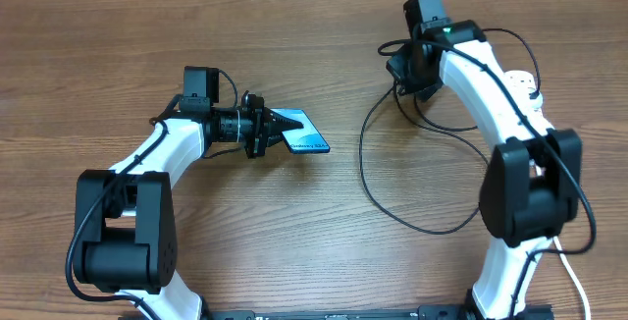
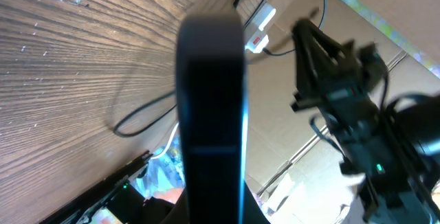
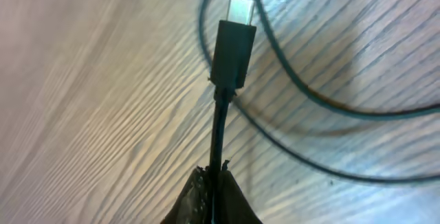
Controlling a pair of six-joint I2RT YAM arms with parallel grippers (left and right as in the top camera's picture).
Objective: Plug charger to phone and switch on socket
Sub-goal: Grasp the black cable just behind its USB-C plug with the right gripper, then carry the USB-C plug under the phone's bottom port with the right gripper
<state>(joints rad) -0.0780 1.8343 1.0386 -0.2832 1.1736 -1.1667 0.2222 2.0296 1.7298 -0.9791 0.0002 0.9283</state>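
My left gripper [image 1: 270, 130] is shut on the phone [image 1: 304, 135], which it holds off the table with the blue screen facing up. In the left wrist view the phone [image 2: 210, 107] appears edge-on as a dark slab sticking out from between the fingers [image 2: 237, 214]. My right gripper [image 1: 397, 67] is shut on the charger cable just behind its connector [image 3: 234, 45], whose metal tip [image 3: 240, 8] points away from the jaws. The black charger cable [image 1: 365, 173] loops across the table. The white socket [image 2: 259, 30], with its red marking, lies far off beyond the phone.
The right arm [image 1: 491, 84] arches over the back right of the table and covers most of the socket there. A thick white cord [image 1: 577, 283] runs down along the right edge. Cardboard walls stand beyond the table in the left wrist view.
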